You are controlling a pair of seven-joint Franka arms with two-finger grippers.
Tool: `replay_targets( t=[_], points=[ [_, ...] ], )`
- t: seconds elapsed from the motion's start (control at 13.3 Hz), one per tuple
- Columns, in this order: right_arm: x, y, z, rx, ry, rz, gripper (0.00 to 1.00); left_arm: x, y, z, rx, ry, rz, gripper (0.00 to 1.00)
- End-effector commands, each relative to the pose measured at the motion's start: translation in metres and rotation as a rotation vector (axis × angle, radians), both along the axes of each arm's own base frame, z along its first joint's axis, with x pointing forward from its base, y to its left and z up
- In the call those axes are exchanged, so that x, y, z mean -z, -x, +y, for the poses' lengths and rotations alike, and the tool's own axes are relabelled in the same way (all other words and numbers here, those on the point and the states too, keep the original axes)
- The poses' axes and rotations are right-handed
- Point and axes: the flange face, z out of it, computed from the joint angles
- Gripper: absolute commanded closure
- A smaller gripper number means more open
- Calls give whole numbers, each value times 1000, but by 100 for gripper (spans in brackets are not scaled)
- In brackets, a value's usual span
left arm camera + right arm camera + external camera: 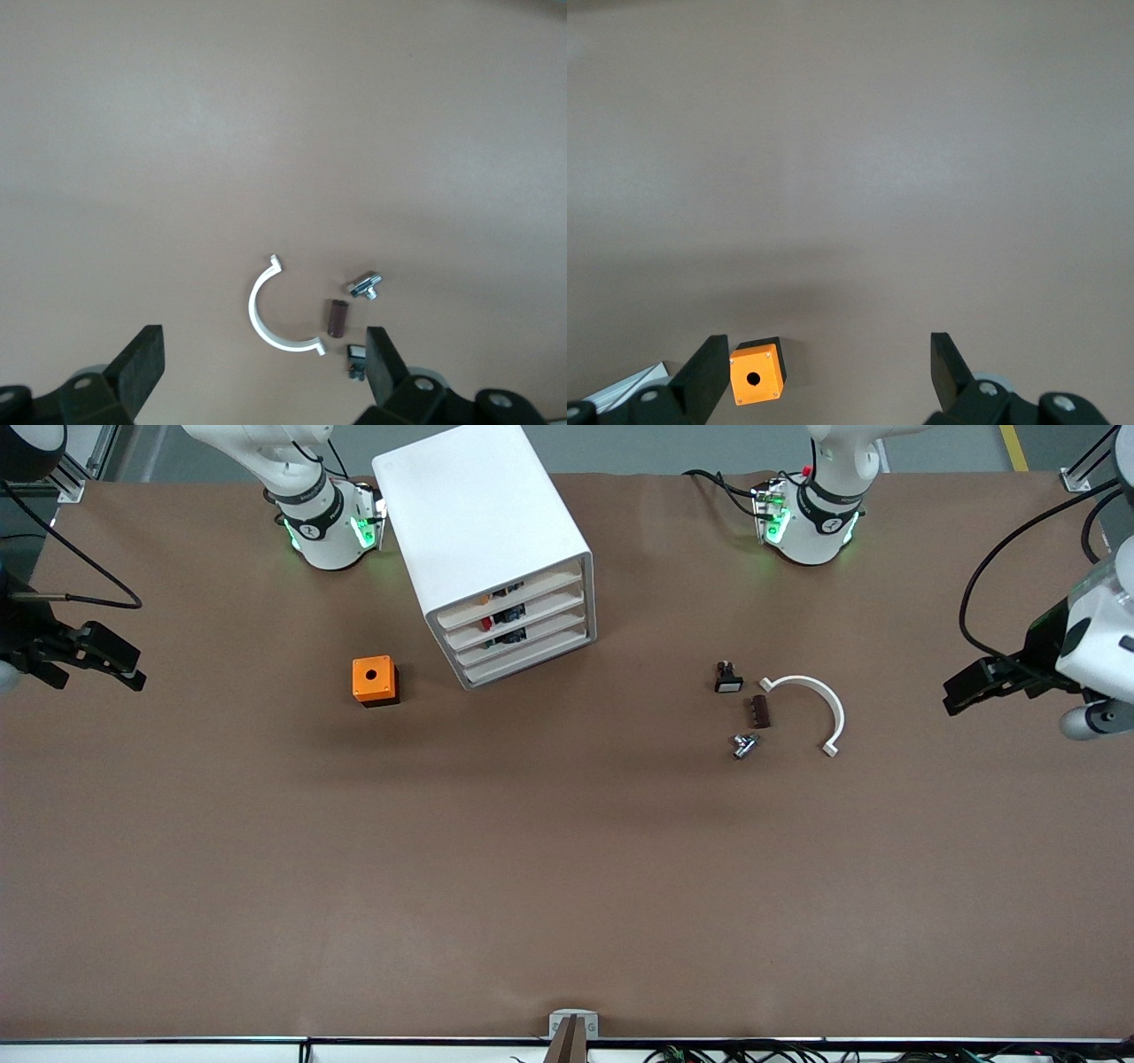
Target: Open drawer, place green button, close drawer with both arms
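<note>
We are seeing bare table across the whole stretch nearer the front camera. The cabinet is standing between the arm bases, its drawers facing bare table. An orange cube is sitting beside it toward the right arm's end. Toward the left arm's end, a white-capped button, brown block, metal part and white arc are crowding together, leaving narrow gaps.

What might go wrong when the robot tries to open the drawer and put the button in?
1. The cabinet has three alike drawers, all shut; the arm may pull one other than the drawer.
2. No green-capped button shows on the table; the white-capped button lies close to a brown block, so the wrong part may get picked.
3. Left gripper is moving and right gripper waits, jaws open, at the table's ends.
</note>
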Motion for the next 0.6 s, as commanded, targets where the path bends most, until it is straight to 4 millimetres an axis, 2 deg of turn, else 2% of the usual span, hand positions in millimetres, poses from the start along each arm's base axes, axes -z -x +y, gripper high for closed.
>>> replay_targets(
  t=[0.0,0.3,0.52],
  points=[
    [-4,9,-6,1,-19,-9,0,-23,18,16,81,-19,-15,0],
    [-4,9,-6,1,-19,-9,0,-37,37,29,106,9,9,0],
    [-5,10,-7,4,-20,-10,0,-40,55,23,120,26,35,0]
  ],
)
